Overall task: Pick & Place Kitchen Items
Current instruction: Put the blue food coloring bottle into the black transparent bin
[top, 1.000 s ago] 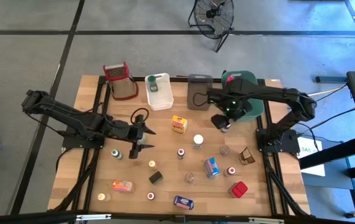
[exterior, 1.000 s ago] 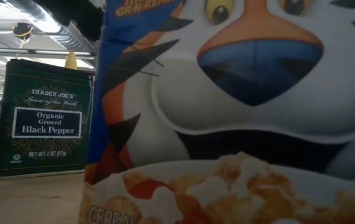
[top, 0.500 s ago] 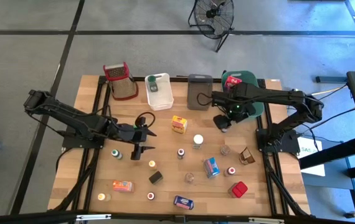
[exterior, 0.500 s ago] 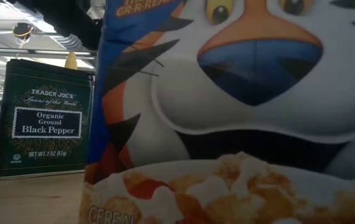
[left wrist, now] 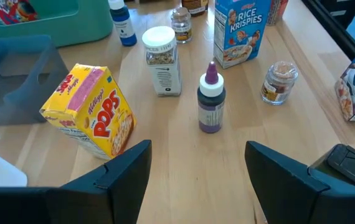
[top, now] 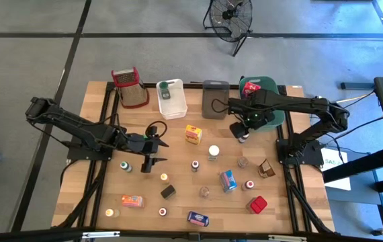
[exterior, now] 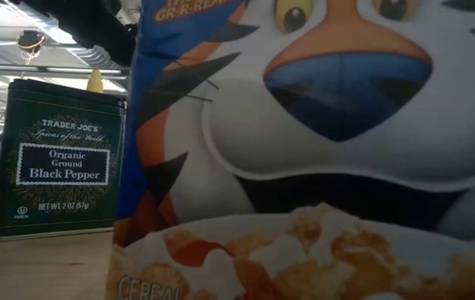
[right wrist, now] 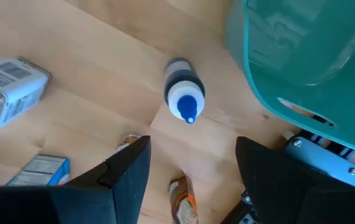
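Several small kitchen items stand scattered on the wooden table [top: 178, 202]. My left gripper [top: 163, 152] is open and hovers left of the yellow Pops box [left wrist: 93, 112], the white-capped jar [left wrist: 162, 59] and the purple-capped bottle [left wrist: 210, 102], touching none. My right gripper [top: 242, 136] is open and points down over a blue-capped bottle [right wrist: 184, 99], which stands upright on its base beside the green tub [right wrist: 308, 43]; the fingers are clear of it. The low view is filled by a black pepper tin [exterior: 58, 158] and a Frosted Flakes box [exterior: 321, 150].
Along the far edge stand the red-topped grater [top: 130, 87], a white tub [top: 172, 99], a grey tub [top: 215, 99] and the green tub [top: 272, 111]. Nearer lie a Rice Krispies box [top: 228, 180], a red box [top: 258, 204] and an orange box [top: 132, 200].
My left gripper has barely moved, staying open. My right gripper has shifted slightly toward the right edge, beside the green tub. No item has moved.
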Controlling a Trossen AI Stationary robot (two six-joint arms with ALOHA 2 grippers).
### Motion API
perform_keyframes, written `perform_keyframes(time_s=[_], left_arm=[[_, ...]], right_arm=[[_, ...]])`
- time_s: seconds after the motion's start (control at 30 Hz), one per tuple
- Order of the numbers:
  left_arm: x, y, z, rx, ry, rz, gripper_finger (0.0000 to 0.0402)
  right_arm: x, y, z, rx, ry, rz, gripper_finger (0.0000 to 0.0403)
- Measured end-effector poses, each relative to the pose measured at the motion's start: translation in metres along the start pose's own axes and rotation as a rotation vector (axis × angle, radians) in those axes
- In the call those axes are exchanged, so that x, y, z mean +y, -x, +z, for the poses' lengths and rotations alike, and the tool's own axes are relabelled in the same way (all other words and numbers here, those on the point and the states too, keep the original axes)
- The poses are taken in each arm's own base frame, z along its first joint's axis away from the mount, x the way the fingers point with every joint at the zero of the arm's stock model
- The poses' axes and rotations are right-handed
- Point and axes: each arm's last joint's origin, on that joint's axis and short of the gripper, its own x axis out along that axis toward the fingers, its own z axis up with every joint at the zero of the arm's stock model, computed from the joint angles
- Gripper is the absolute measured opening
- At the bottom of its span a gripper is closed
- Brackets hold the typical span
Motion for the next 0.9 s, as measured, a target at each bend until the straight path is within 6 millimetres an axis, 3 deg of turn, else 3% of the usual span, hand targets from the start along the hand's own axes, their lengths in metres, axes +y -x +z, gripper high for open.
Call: perform_keyframes(time_s=[0.17,0.53,0.9], left_arm=[[0.0,0.0,0.0,0.0,0.0,0.0,0.0253],[0.0,0.0,0.0,0.001,0.0,-0.002,0.0253],[0.0,0.0,0.0,0.001,0.0,-0.002,0.0253]], right_arm=[[0.001,-0.004,0.001,0.01,-0.017,-0.006,0.0238],[-0.004,-0.041,-0.003,0.075,-0.031,-0.032,0.0238],[0.001,-0.046,0.003,-0.018,-0.01,0.003,0.0238]])
